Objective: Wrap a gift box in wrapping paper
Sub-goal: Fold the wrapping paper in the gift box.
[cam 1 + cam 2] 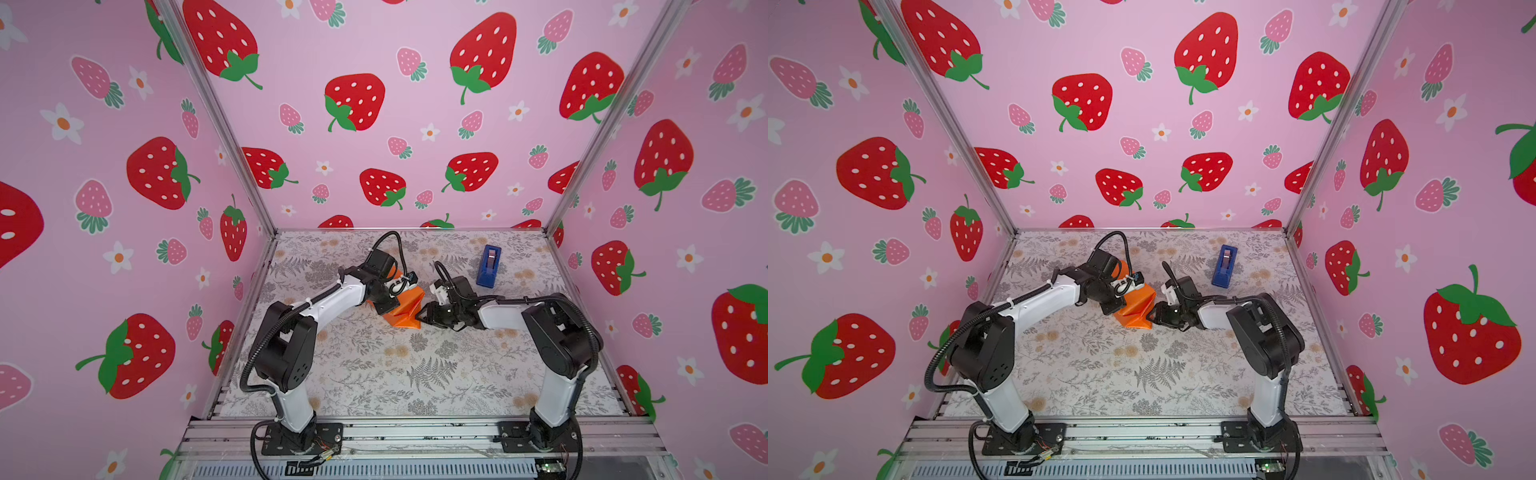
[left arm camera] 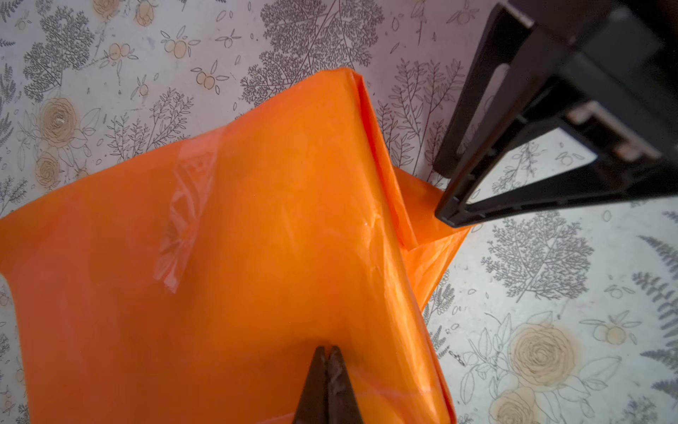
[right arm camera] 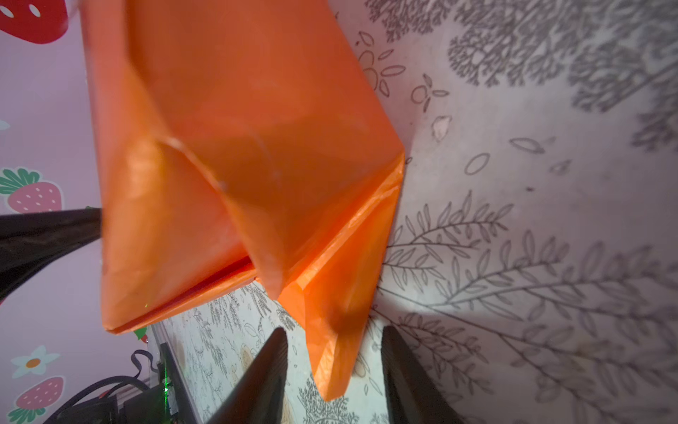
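Note:
The orange wrapping paper [image 1: 406, 308] [image 1: 1137, 309] is folded into a parcel in the middle of the table. The gift box is hidden inside it. My left gripper [image 2: 328, 348] [image 1: 384, 306] is shut, its tips resting on the parcel's top face [image 2: 257, 238], holding nothing. A strip of clear tape [image 2: 183, 220] lies across that face. My right gripper [image 3: 332, 332] [image 1: 420, 316] [image 1: 1151, 318] is open at the parcel's right end. A pointed paper flap [image 3: 330, 352] hangs between its fingers, touching neither. The left wrist view also shows the right gripper [image 2: 440, 194] at that flap.
A blue tape dispenser [image 1: 489, 266] [image 1: 1224, 266] stands at the back right of the floral tabletop [image 1: 374, 374]. Pink strawberry-print walls close the table in on three sides. Both arm bases sit on the metal rail [image 1: 415, 432] at the front edge.

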Controlling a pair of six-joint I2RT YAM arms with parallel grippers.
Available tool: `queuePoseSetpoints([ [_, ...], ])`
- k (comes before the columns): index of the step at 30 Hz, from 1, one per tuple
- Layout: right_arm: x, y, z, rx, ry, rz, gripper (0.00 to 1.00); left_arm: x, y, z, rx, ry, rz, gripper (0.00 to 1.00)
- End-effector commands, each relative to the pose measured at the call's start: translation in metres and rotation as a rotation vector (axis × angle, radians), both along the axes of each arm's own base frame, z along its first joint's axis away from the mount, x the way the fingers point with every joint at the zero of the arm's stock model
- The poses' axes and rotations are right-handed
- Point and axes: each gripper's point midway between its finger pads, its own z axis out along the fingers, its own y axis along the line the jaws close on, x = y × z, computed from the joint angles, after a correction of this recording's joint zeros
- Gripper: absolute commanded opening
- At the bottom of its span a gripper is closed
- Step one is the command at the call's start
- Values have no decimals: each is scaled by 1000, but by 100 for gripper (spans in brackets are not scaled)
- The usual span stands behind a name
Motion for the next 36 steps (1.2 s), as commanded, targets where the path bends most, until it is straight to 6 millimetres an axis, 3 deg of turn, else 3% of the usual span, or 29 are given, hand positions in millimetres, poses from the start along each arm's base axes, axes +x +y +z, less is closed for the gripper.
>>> queuePoseSetpoints([
  [1,-26,-9,-37,-87,116,22,40,-47,13,-49,87,238,-41,0],
  [9,-19,-12,-35,-131,81,-1,23,-46,10,-43,67,232,-42,0],
  [23,-16,5,-13,-40,76,26,0,-43,6,-31,44,213,-47,0],
  [36,-19,19,5,96,99,28,0,-31,1,33,-50,6,-39,3],
])
